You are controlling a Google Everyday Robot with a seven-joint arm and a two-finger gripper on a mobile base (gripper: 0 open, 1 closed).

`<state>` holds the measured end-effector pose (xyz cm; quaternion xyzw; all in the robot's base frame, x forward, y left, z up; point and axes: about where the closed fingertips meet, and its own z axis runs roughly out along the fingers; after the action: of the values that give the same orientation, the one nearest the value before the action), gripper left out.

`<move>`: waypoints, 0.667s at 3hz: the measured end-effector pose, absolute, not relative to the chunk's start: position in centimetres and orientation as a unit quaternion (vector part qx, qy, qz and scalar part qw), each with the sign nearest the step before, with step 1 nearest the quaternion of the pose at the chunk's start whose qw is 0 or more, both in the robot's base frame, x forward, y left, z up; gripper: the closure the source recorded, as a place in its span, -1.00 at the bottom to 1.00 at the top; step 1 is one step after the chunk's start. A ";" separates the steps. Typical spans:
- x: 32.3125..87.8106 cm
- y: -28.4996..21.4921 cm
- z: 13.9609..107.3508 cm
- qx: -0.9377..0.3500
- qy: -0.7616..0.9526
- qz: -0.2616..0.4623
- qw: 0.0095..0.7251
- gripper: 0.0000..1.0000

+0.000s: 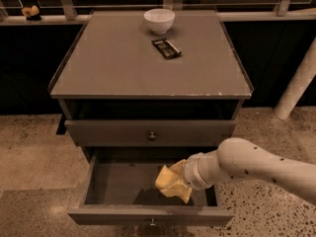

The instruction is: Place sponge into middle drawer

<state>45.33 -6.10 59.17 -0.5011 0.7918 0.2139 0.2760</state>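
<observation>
Sponge (170,184), pale yellow and crumpled, hangs clenched in the hand (180,182) above the floor of the pulled-out middle drawer (118,185), toward its right side, with a shadow beneath it. The hand is mostly hidden behind the sponge, and the white arm (247,164) runs off the right edge. On the counter (123,65) sit a white bowl (159,19) and a dark wrapped bar (166,48).
</observation>
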 end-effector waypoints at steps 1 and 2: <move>46.3 -4.2 52.5 -0.510 0.788 0.235 0.251 1.00; 47.7 -2.2 46.5 -0.515 0.786 0.244 0.240 1.00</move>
<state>47.75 -2.21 46.48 -0.5147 0.7862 0.2438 0.2397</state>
